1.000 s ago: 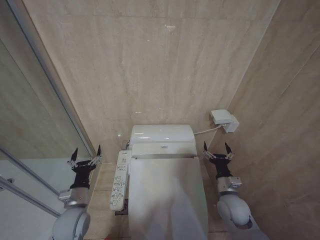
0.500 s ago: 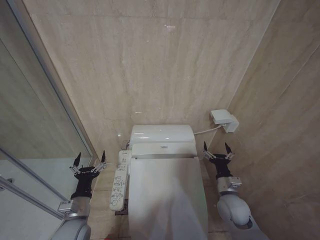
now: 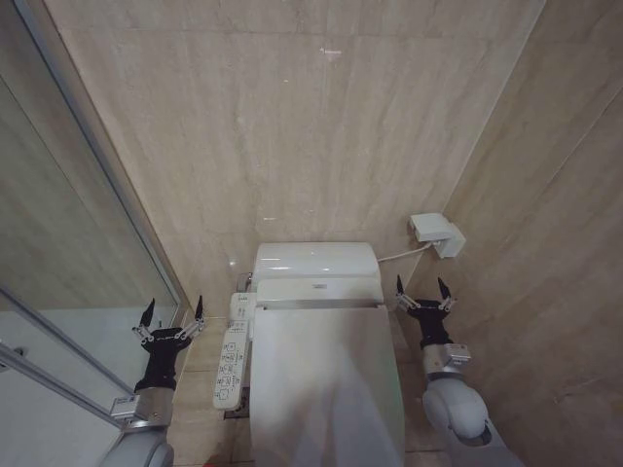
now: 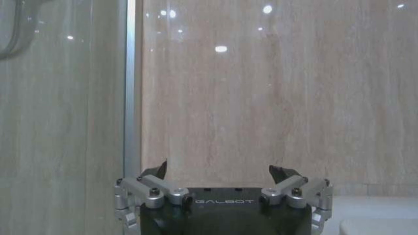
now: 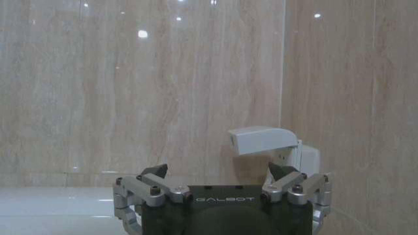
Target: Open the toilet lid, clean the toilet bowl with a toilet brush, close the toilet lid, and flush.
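With the toilet lid [image 3: 326,379] closed, lying between the two arms, the left gripper [image 3: 171,313] and right gripper [image 3: 420,291] hover beside it, prongs spread and empty, apparently staged clear of the lid so either can reach it.

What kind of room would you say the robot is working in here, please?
Almost certainly a small bathroom: a white toilet with its toilet lid shut, a bidet control panel beside it, beige tiled walls and a glass shower partition.
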{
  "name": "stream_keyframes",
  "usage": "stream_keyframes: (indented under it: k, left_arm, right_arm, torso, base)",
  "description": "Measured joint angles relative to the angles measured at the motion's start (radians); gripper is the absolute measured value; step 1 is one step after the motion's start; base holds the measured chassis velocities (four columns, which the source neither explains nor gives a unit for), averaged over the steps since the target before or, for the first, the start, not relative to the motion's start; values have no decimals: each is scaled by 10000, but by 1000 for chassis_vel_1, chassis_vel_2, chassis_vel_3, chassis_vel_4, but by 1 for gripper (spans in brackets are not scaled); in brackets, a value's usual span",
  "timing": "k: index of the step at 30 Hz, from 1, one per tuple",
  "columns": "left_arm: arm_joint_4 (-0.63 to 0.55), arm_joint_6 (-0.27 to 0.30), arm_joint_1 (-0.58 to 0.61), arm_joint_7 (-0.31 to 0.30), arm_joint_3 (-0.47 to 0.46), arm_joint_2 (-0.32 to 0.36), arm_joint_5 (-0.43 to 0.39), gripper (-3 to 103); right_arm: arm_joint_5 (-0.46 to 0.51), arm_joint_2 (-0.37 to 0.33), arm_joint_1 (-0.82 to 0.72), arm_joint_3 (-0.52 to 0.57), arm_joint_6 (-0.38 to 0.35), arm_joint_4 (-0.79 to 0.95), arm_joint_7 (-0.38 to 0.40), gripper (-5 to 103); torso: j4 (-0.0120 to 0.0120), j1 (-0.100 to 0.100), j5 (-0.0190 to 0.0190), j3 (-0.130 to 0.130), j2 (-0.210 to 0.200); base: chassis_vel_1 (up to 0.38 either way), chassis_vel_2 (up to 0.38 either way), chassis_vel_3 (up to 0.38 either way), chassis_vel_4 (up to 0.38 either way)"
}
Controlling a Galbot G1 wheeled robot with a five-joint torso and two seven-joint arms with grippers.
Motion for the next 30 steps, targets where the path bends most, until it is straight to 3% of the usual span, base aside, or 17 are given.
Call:
stream_keyframes:
  k: [30]
  left_arm:
    - [-2,20,-4,9,-7,15,31,100]
  right_arm:
    - [0,0,1,0,0,0,0,100]
  torso:
    - [0,3,-1,1,-2]
  base:
    - [11,-10,-8,9]
